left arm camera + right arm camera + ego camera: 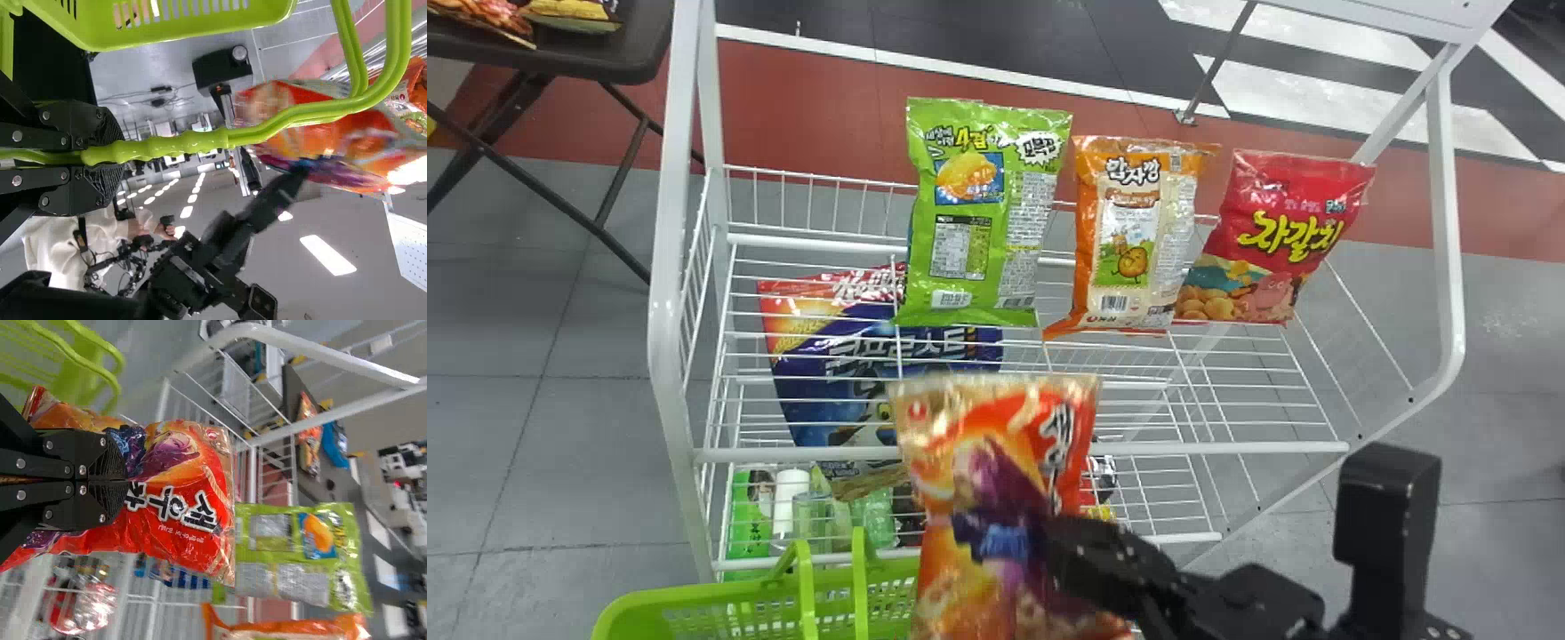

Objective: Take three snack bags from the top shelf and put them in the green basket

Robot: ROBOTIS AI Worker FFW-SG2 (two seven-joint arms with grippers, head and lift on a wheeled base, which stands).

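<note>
Grey floor (569, 373) with red band (809, 116), white wire rack (665, 267), green, orange and red bags (983, 204) standing on its top shelf (1254, 448). Glossy, crinkled red-orange snack bag (983, 427), purple patch, pinched by right black gripper (1045, 547), in front of rack near bright green plastic basket (627, 609); left black gripper (119, 155) closed on basket's looped handle (300, 115).

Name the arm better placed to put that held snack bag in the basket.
Right, I'd judge: its gripper holds the red-orange snack bag; the left gripper holds the green basket by its handle.
</note>
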